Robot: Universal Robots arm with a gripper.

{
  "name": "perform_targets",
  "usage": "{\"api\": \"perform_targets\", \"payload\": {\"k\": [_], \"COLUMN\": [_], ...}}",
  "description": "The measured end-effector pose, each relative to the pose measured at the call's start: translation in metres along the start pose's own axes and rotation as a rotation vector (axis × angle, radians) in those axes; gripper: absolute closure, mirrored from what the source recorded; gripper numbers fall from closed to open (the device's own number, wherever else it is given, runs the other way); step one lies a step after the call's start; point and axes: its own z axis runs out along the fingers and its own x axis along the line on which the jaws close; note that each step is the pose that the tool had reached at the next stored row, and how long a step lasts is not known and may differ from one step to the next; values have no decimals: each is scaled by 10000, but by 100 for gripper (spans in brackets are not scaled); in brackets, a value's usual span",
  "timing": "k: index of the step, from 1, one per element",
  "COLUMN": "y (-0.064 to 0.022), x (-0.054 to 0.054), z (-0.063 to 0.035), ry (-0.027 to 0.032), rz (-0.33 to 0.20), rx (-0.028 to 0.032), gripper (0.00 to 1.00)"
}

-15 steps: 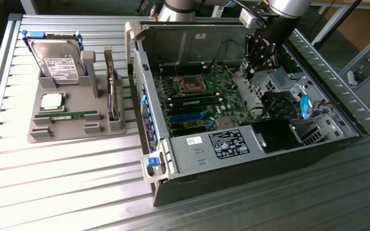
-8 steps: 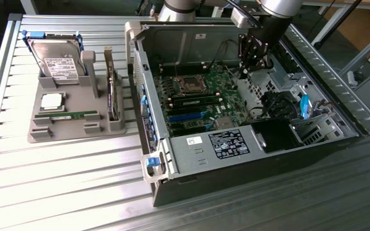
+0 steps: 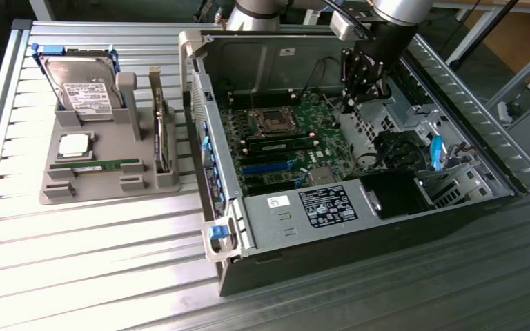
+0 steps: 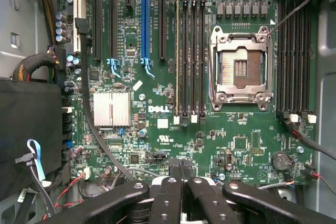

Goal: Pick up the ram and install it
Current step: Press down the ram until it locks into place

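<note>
One ram (image 3: pixel 94 165) stick lies along the front edge of the grey parts holder (image 3: pixel 108 189), below the CPU chip (image 3: pixel 74 145). Another sits in the motherboard (image 4: pixel 210 129) slots. The gripper (image 4: pixel 181 174) hovers inside the open computer case (image 3: pixel 275 221), fingers together, holding nothing.

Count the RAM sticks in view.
2. One RAM stick lies flat on the gray holder at the exterior view's left. The second RAM stick looks seated on the motherboard beside the CPU socket. Others may be hidden.
</note>
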Motion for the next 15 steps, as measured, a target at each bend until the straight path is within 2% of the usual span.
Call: {"api": "perform_targets", "payload": {"k": [5,15], "y": [63,286], "x": [-1,-2], "z": [4,20], "ry": [-1,-1], "rz": [0,0], "rx": [0,0], "gripper": [91,91]}}
